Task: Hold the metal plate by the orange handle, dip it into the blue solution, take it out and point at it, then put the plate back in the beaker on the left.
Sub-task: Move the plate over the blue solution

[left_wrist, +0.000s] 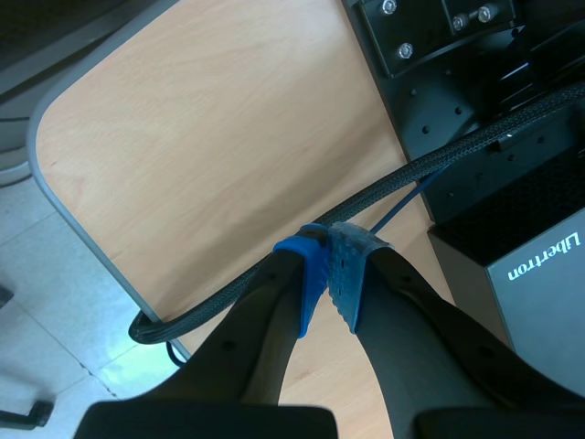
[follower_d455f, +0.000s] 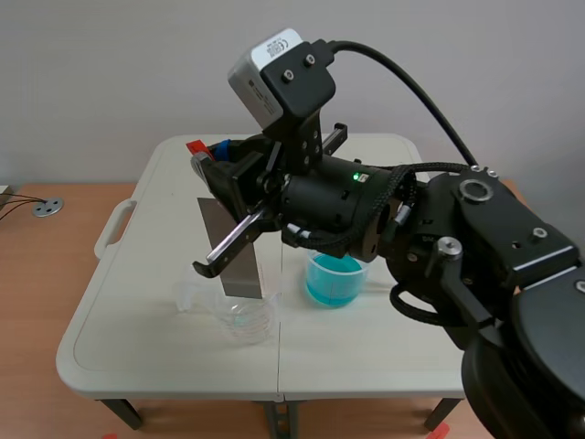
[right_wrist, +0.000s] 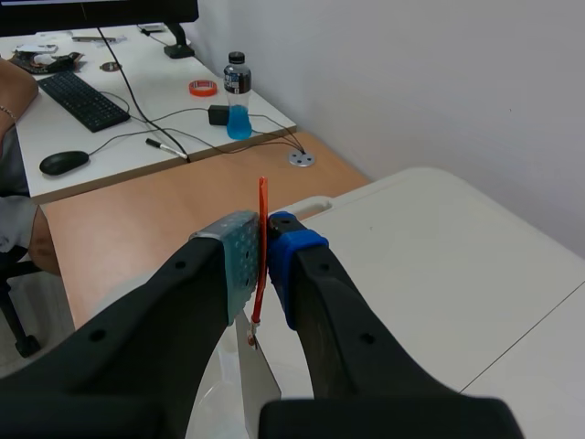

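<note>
Clear beaker (follower_d455f: 245,318): stands on the white counter (follower_d455f: 366,357), on the left of the pair. It shows a faint bluish tint low down. How much liquid it holds is hard to make out.
Blue solution beaker (follower_d455f: 335,279): stands just to the right of the clear beaker, apart from it. It is filled partway with bright blue liquid, and the right arm crosses its upper rim.
Metal plate (follower_d455f: 233,247): a grey strip hanging upright from the right gripper. Its lower edge is at the clear beaker's rim, and whether it sits inside the glass or just over it cannot be told.
Orange handle (right_wrist: 262,197): a thin orange strip standing upright between the pads, its top rising above them.
Right gripper (right_wrist: 263,240): clenched on the orange handle, with a grey pad on one face and a blue pad on the other. It is held high over the left half of the counter.
Left gripper (left_wrist: 329,270): closed on nothing, its blue pad and grey pad pressed together. It hangs over a wood-toned surface (left_wrist: 210,137), and a braided cable (left_wrist: 228,297) runs just beyond the tips.
Bottle (right_wrist: 237,96): stands on a second counter well behind and holds blue liquid in its lower part.
Cut off: in the right wrist view the fingers cover most of the plate, and only a sliver shows under the handle.
</note>
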You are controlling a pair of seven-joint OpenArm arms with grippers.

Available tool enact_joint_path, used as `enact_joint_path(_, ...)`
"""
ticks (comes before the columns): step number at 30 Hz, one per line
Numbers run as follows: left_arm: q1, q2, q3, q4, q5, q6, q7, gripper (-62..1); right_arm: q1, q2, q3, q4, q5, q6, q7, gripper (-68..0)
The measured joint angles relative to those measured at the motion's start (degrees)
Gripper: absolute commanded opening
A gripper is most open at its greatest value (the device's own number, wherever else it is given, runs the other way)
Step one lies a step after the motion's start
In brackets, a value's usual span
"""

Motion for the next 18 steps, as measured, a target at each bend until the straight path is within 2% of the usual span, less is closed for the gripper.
enact_joint_path(9,0.0,0.0,0.0,0.0,0.0,0.0,0.3,-59.4,-3.1,3.1,0.4,10.0,0.0,0.0,0.0,-66.4)
enact_joint_path(18,0.0,0.0,0.0,0.0,0.0,0.0,0.0,-59.4,-5.3,3.3,6.9,17.7,0.0,0.2,0.0,-66.4)
